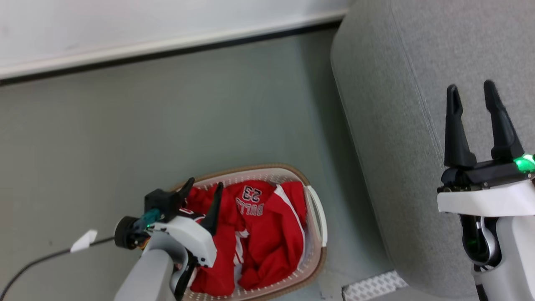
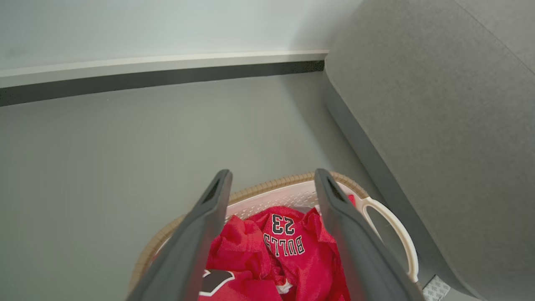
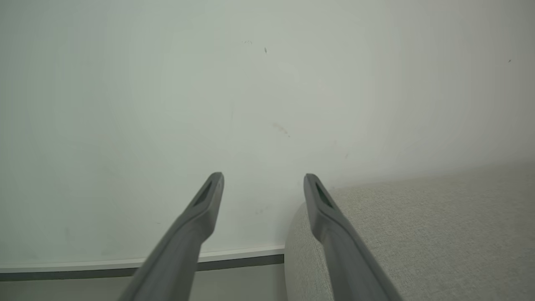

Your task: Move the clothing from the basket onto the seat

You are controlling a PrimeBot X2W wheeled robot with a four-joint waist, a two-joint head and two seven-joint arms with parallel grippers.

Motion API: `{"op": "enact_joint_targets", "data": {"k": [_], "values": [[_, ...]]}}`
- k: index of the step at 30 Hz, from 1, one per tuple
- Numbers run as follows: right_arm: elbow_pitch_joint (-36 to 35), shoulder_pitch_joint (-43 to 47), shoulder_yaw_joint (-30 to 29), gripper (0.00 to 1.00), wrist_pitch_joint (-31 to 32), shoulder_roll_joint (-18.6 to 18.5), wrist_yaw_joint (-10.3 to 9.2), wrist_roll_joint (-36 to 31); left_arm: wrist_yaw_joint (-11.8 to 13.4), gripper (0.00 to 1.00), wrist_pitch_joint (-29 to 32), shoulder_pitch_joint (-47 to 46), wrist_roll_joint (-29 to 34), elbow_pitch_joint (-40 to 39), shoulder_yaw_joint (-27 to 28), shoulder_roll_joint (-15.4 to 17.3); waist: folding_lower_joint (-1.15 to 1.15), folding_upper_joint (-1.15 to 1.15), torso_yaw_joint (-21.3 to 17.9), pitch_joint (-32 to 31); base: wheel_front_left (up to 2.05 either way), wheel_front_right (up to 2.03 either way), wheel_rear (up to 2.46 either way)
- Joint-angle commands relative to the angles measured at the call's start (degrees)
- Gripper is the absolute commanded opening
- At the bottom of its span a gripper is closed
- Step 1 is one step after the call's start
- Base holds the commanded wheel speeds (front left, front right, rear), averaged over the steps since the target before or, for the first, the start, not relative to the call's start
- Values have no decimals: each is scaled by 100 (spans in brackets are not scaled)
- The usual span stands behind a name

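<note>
Two empty, wide-spread units: left gripper (image 1: 206, 182) over basket (image 1: 250, 168), right gripper (image 1: 470, 87) by seat (image 1: 397, 104); clothing (image 1: 267, 225) judged soft, light, best pinched at a raised fold.

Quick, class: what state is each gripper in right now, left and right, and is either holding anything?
Left gripper: open, holding nothing, above the clothing in the basket.
Right gripper: open, holding nothing, near the seat.

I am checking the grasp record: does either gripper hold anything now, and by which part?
Nothing is held. The left gripper stands open over the clothing in the basket; the right gripper stands open and empty over the seat.
</note>
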Motion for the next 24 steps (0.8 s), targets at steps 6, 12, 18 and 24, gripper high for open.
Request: {"op": "enact_joint_targets", "data": {"k": [6,12,18,24], "values": [[-247,-354,-30,100,-13,155,-12,60,-26,100,87,-799,169,1167,-609,228,-2,0,-464,868,0,0,0],[-372,-545,5,100,-14,292,-12,99,-28,100,236,-1332,203,1932,-1377,356,-2,0,-724,1366,0,0,0],[-442,-699,61,100,-13,359,-12,215,-17,100,432,-1760,109,2447,-1896,480,-2,0,-1021,1822,0,0,0],[-626,-890,97,100,-14,363,-12,655,-18,100,704,-2188,-2,2820,-2141,591,-2,0,-1292,2279,0,0,0]]}}
